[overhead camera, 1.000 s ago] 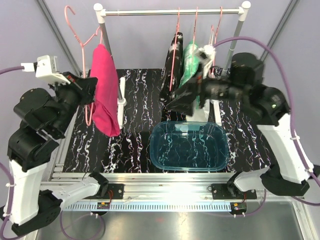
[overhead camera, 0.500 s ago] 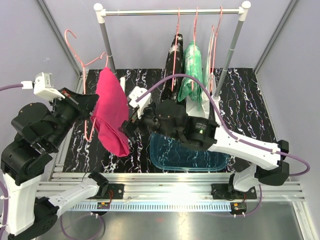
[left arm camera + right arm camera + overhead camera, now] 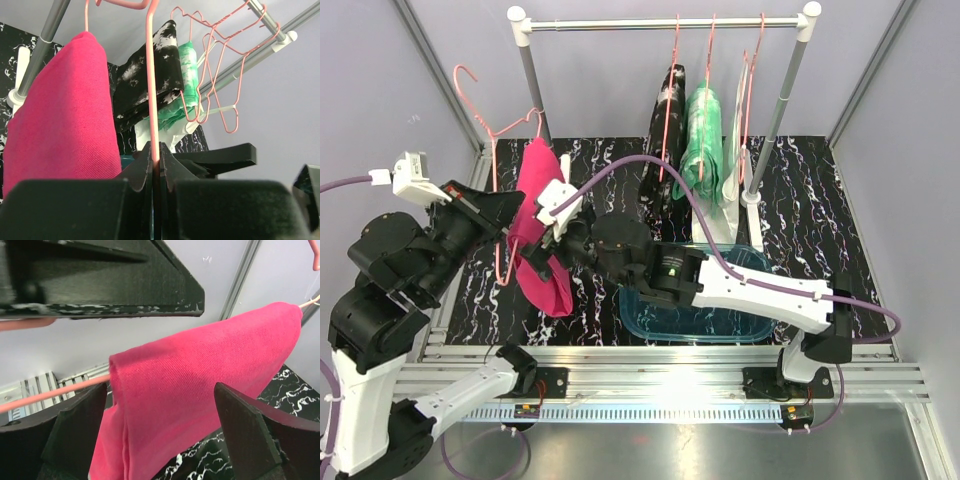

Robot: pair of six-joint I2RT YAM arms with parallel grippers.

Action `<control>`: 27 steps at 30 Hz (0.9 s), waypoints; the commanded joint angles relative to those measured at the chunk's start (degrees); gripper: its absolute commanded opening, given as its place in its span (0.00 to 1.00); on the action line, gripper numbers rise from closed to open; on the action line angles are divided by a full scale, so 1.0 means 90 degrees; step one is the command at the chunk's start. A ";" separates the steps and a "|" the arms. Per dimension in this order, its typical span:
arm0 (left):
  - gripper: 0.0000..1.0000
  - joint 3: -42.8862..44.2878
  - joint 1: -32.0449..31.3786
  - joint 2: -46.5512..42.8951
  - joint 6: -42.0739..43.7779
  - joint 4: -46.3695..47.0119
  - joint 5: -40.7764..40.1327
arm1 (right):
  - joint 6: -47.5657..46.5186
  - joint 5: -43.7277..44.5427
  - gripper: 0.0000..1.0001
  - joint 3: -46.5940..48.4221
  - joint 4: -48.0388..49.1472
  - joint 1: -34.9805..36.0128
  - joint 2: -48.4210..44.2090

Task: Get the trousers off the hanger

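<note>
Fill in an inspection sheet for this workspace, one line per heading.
Surface: black marbled table top, white veining.
Job's things: magenta trousers draped on a pink hanger that is off the rail; black-and-white trousers and green tie-dye trousers hang from the rail.
Clutter: one see-through blue tub near the front edge, partly under the right arm.
Grippers: left claw shut on the pink hanger's wire; right claw open, a finger on either side of the magenta trousers.
Cables: purple cables loop freely off both arms.
Surroundings: metal rail on two posts; plain pale walls.
</note>
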 commanded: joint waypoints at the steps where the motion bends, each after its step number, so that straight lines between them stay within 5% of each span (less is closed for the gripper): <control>1: 0.00 0.0197 0.0001 -0.0252 -0.0152 0.1613 0.0007 | -0.0206 0.0195 0.95 0.0380 0.0655 0.0056 0.0145; 4: 0.00 0.0256 0.0001 -0.0262 -0.0172 0.1602 0.0094 | -0.0362 0.0214 0.85 0.0409 0.0724 0.0046 0.0272; 8: 0.00 0.0354 -0.0009 -0.0252 -0.0094 0.1544 0.0114 | -0.0596 0.0273 0.47 0.0361 0.0705 0.0047 0.0312; 12: 0.00 0.0422 0.0001 -0.0233 -0.0054 0.1485 0.0221 | -0.0665 0.0165 0.26 0.0253 0.0793 0.0056 0.0253; 27: 0.00 0.1018 -0.0009 0.0177 0.0639 0.0938 0.0095 | -0.1329 -0.0314 0.34 0.0341 -0.0300 0.0046 -0.0011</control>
